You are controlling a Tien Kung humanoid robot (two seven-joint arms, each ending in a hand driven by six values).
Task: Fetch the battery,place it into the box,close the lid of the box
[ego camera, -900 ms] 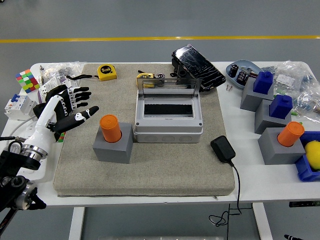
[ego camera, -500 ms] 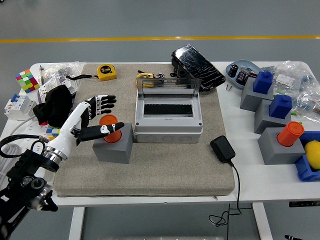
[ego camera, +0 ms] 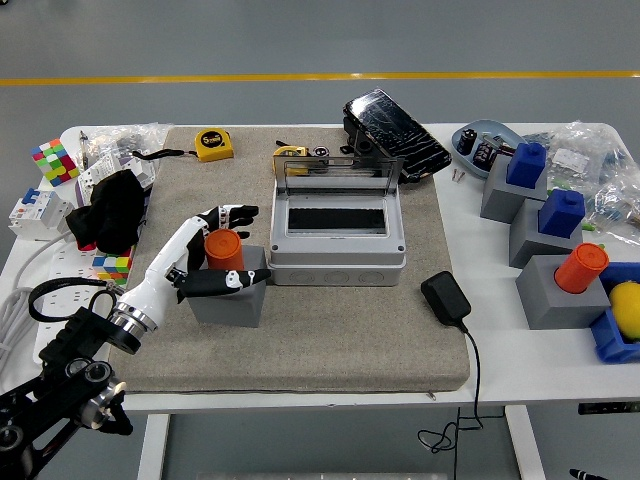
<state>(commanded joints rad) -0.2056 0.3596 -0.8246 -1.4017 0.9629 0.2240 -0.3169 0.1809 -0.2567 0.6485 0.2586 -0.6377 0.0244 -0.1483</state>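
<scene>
The left hand (ego camera: 213, 252) reaches in from the lower left over the grey mat (ego camera: 290, 340), its fingers spread around the orange battery (ego camera: 223, 249): the thumb lies across the front of the grey block (ego camera: 229, 290) that holds the battery, and the other fingers curve behind the battery's top. Whether any finger actually presses on the battery cannot be told from this angle; the hand hides the battery's left side. The battery stands upright in the block, just left of the box (ego camera: 337, 235) and apart from it. The box sits at the mat's middle with its clear lid (ego camera: 337, 169) raised at the back, the dark opening showing; what lies inside is too dark to make out. A black adapter (ego camera: 446, 298) rests right of the box, its cord running off the table's near edge. To the right, off the mat, stand more grey blocks with blue caps (ego camera: 526, 162) and a second orange battery (ego camera: 581, 266); a yellow object (ego camera: 627, 309) is cut off by the picture's right edge. A tape measure (ego camera: 213, 144) lies at the mat's far edge. Of the right arm only a fingertip shows, at the picture's bottom edge near the right corner.
</scene>
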